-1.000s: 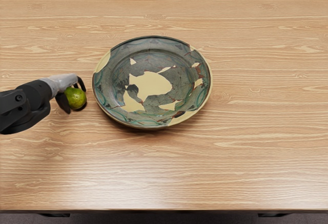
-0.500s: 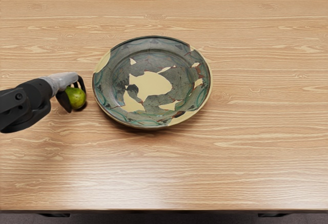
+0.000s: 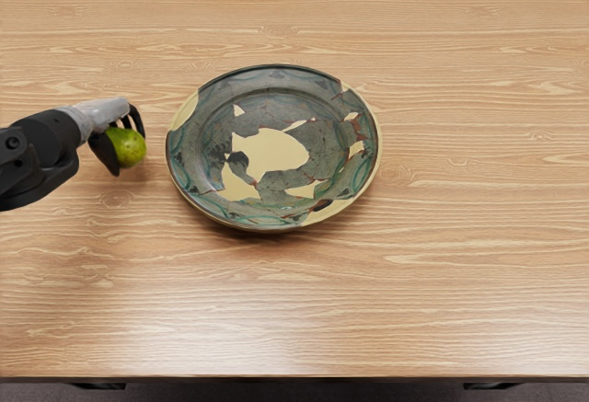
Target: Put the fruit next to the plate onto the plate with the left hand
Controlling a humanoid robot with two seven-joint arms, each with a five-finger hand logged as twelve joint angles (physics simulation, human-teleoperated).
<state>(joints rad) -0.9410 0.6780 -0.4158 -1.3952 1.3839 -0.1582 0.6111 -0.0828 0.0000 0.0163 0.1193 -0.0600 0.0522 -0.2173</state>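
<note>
Fingers (image 3: 101, 151) of my left hand (image 3: 115, 135) are curling around the fruit (image 3: 128, 146), a small round green one. They are gripping it from above and from the sides, so the hand is grasping it, not hanging slack. My arm is reaching in from the left edge, its pale wrist pointing toward the fruit.

The fruit is sitting in my grip just left of the plate (image 3: 368, 158), near the left rim but apart from it, and not yet over the dish. A soft shadow is showing on the tabletop (image 3: 414, 282) beneath it, so I am judging that it is hanging a little clear of the wood, though I cannot be sure. The plate is lying flat in the middle of the tabletop, a wide shallow dish with a grey-green and cream pattern, and it is holding no fruit. My right hand is not showing anywhere.

I am reading this as the carrying step: the grasp is looking made, but the placing is not done. The next move is calling for me to bring the fruit rightward, high enough to clear the raised rim. Then I am lowering it over the cream middle and only then loosening my fingers. Being round, it is likely to roll if I let go too high or on the sloping edge.
</note>
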